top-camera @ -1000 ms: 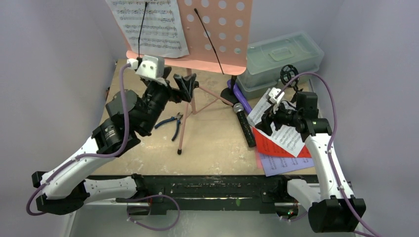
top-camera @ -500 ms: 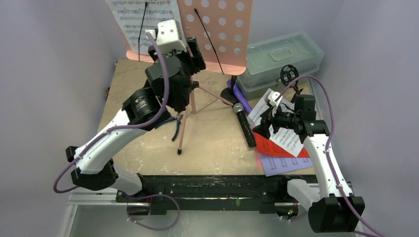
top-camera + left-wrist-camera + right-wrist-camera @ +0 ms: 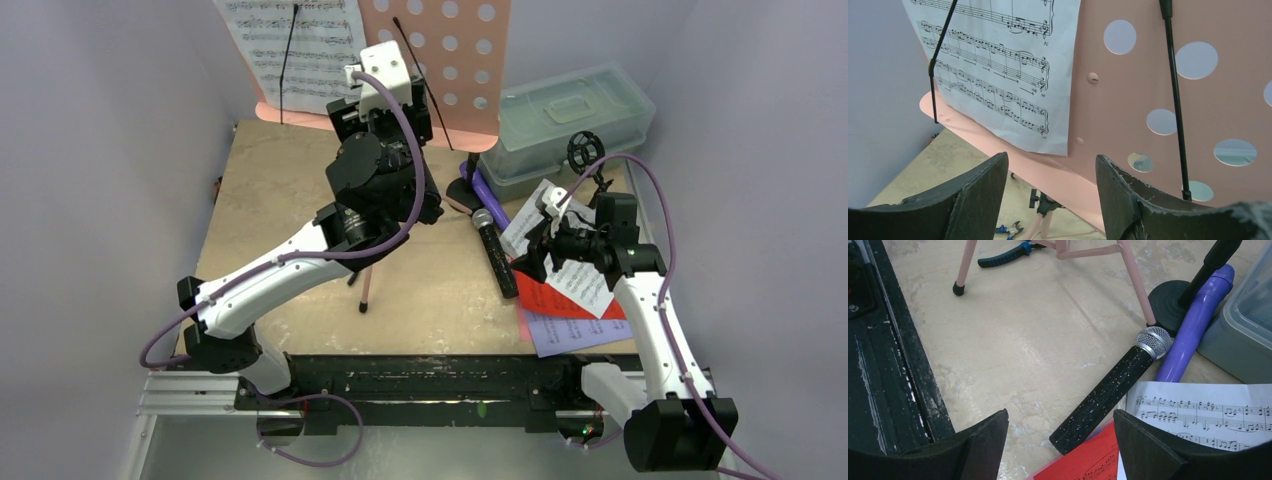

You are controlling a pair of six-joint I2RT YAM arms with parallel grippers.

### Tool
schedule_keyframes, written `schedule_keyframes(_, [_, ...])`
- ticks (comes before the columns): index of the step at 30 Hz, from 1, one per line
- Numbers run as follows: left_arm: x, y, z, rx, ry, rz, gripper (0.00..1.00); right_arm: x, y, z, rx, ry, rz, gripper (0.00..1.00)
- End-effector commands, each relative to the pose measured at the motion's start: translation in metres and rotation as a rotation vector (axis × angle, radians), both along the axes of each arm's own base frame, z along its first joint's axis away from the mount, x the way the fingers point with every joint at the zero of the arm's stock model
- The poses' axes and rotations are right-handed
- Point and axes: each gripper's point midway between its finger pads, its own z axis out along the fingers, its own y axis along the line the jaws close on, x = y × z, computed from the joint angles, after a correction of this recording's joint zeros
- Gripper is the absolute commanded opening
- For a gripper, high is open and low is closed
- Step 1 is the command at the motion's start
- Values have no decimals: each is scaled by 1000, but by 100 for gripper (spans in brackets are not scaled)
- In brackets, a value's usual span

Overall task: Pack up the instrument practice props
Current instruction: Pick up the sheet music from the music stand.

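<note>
The left gripper [image 3: 1050,162] has swung from the frame's left up to the pink music rack [image 3: 1118,85] at top centre. Its fingers, parted and empty, face the white music sheet [image 3: 998,75], probably the next pick. The right gripper [image 3: 1060,417] stays wide over the black silver-headed mic [image 3: 1108,390].

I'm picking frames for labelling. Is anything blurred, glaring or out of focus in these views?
Top external: even soft light, all sharp. Left wrist: white music sheet crisp, the left hand near the lens slightly soft. Right wrist: mild sheen on the table, black mic sharp.
</note>
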Motion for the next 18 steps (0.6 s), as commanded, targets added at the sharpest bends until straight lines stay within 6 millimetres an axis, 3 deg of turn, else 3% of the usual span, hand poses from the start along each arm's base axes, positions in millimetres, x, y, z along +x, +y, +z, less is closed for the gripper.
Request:
schedule_keyframes(1, [0,17,14,-29,-7,38,63,-2,4,9,17,-49,30,81])
schedule_keyframes(10, [31,30,10,17,-23,45,63,-4,4,9,20,-52,36,81])
schedule_keyframes(18, [47,47,-2,44,-5,86,60,-4,4,8,18,-48,38,81])
